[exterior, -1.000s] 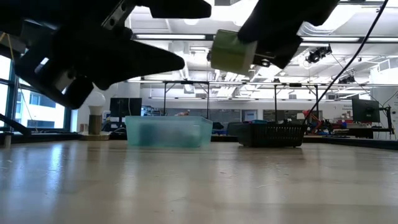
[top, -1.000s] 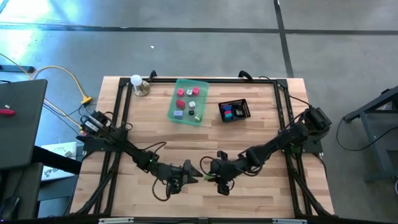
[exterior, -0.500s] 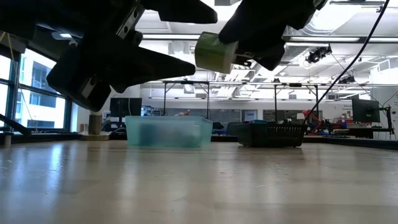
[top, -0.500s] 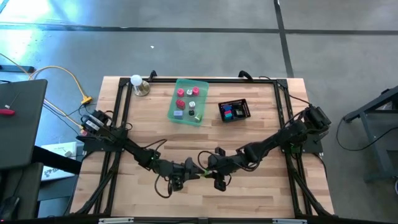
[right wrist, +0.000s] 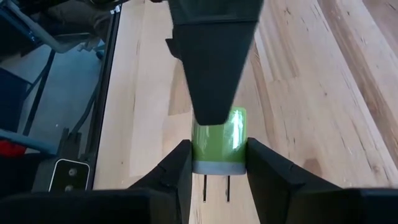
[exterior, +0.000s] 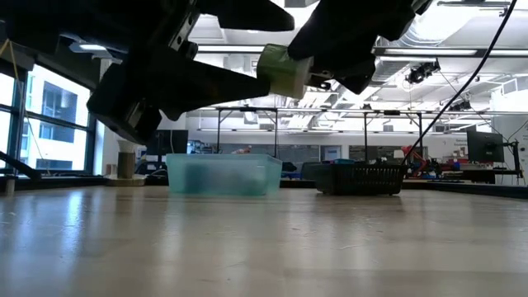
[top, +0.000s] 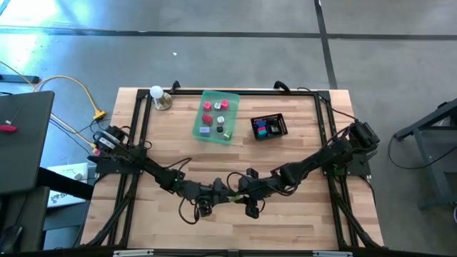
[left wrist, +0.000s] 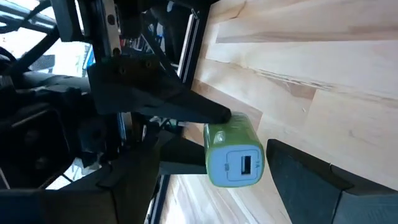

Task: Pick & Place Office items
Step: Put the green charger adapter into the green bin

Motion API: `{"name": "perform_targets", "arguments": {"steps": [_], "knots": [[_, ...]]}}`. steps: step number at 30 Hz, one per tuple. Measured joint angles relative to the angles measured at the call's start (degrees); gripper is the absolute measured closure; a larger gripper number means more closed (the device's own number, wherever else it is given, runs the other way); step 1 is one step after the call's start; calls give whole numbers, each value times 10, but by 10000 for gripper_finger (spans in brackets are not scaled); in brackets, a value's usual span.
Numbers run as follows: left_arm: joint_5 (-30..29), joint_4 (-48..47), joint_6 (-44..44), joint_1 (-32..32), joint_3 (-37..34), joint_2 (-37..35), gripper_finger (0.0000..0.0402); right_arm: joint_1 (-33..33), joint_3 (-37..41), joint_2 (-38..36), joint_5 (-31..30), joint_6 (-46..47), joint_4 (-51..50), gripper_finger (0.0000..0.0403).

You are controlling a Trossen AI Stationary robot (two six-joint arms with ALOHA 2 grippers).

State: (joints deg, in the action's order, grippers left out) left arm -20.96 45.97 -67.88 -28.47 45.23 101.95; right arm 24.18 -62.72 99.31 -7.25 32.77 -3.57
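Green-and-white plug (left wrist: 234, 155) (right wrist: 217, 140) (exterior: 283, 73): 1 small blocky piece, green body, white end face with a slot, 2 thin prongs seen in the right wrist view. Held in the air above the near middle of the wooden table (top: 300, 143), not touching the boards.

Right gripper (right wrist: 217, 163) (top: 233, 197): fingers clamped on the plug's 2 sides.

Left gripper (left wrist: 245, 171) (top: 220, 195): fingers spread wide, 1 on each side of the plug, facing the right gripper tip to tip. Whether they touch the plug cannot be told.

Green tray (top: 233, 106) (exterior: 219, 174): translucent, at the table's far side, well apart from both grippers. Holds several small pieces, pink, red, lavender and dark.

Black mesh basket (top: 281, 119) (exterior: 360, 178): just beside the tray on the right arm's side. Holds teal, blue and red pieces.

Lamp with white bulb (top: 158, 95): far corner on the left arm's side.
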Motion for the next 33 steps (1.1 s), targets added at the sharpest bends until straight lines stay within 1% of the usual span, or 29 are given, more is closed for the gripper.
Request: {"name": "perform_targets", "arguments": {"steps": [13, 25, 33], "knots": [[0, 9, -9, 0, 0, 0, 118, -10, 0, 0, 2, -11, 0, 290], [0, 12, -7, 0, 0, 2, 140, -10, 0, 0, 4, -11, 0, 290], [-1, 14, 10, 6, 0, 3, 142, -10, 0, 0, 17, -15, 20, 290]]}}
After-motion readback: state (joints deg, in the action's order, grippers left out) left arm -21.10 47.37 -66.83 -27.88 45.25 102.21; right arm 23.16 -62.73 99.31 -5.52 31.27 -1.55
